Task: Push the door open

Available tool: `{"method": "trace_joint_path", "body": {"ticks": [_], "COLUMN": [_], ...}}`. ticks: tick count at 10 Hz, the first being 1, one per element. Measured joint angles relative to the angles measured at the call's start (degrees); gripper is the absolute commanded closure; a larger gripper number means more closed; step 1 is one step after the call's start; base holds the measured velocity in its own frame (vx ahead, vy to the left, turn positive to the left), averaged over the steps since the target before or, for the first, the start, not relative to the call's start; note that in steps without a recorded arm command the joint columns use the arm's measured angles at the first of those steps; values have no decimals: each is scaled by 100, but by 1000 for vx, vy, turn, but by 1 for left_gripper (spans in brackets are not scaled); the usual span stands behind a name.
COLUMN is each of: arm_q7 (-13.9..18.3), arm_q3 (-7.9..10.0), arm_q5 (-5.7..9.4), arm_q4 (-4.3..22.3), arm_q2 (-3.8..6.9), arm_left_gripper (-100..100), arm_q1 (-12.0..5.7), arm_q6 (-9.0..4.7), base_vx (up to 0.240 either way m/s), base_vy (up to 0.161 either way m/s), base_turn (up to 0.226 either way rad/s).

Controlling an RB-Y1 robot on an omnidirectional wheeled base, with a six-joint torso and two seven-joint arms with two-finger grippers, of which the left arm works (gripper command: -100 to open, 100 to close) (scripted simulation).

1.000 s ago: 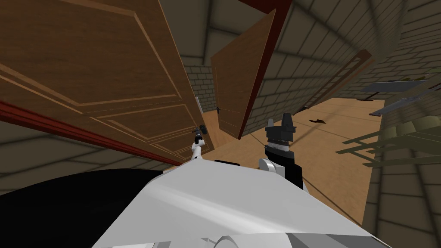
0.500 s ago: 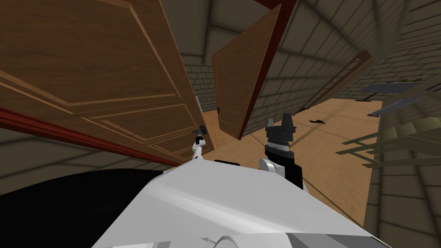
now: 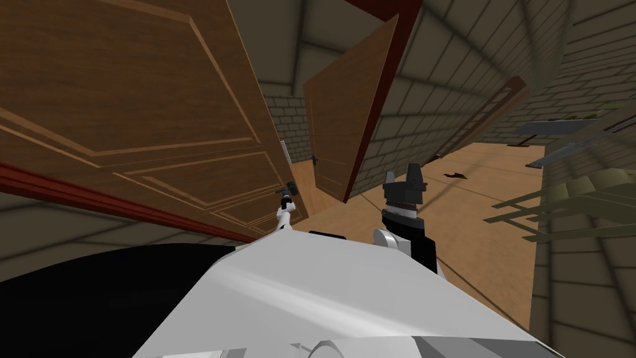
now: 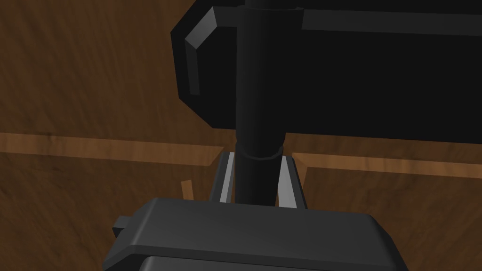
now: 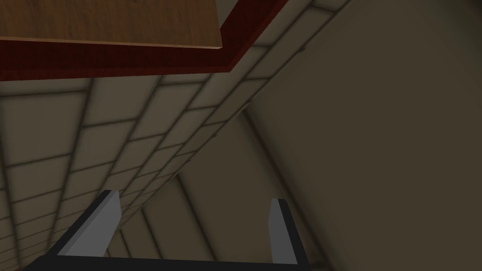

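While left gripper [image 4: 256,161] clamps black door handle [image 4: 259,70] on brown panelled door [image 3: 124,112], right gripper [image 5: 195,197] hangs well apart above tan floor [image 3: 490,217], fingers spread, holding nothing.

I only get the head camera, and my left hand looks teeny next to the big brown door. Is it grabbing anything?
Observer: Yes. The left wrist view shows the left gripper shut on the black door handle, pressing both its sides.
Operator: And my right hand?
Observer: The right wrist view shows the right gripper open, with nothing in it.
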Motion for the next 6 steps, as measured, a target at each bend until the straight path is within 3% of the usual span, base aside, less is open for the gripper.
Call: {"method": "trace_joint_path", "body": {"ticks": [1, 3, 4, 5, 6], "arm_q7": [17, -129, -114, -177, -262], "arm_q3": [-29, 102, 80, 168, 239], "arm_q5": [10, 176, 266, 382, 488], "arm_q4": [-168, -181, -432, -266, -361], "arm_q2": [-13, 58, 71, 177, 183], "arm_left_gripper": [100, 100, 100, 100, 100], "arm_q1": [65, 92, 245, 215, 268], "arm_q6": [87, 114, 228, 141, 180], "base_vx": [177, 154, 169, 217, 233], "base_vy": [8, 17, 31, 13, 22], "base_turn": [-44, -48, -46, -37, -34]}}
